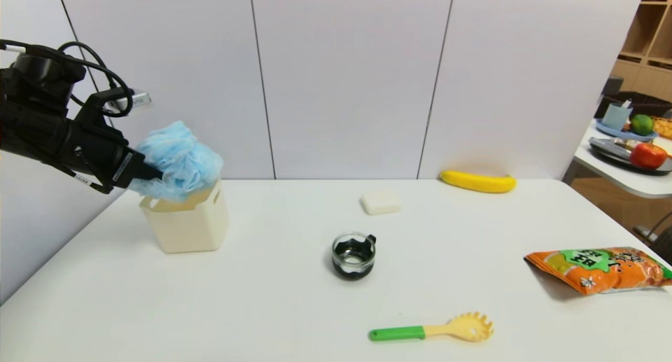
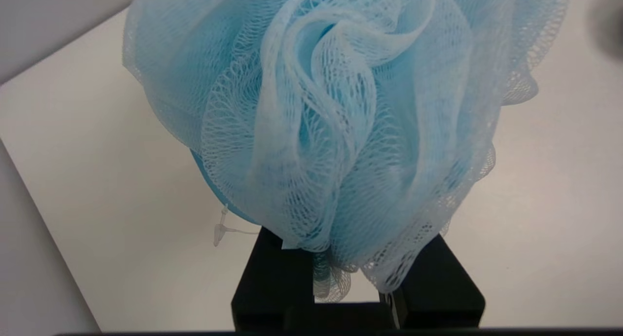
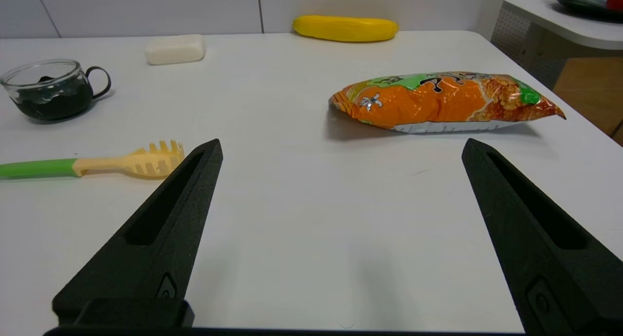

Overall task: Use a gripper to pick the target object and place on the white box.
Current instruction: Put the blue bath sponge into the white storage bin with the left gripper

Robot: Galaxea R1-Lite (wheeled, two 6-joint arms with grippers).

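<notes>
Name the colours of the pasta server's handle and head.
The pasta server has a green handle and a pale yellow head, seen best in the head view.

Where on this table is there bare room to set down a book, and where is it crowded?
Bare: the front left, between the cream bin and the green-handled pasta server; also between the glass cup and the snack bag. Crowded: the bin's corner, where the left end effector grips the blue bath pouf.
</notes>
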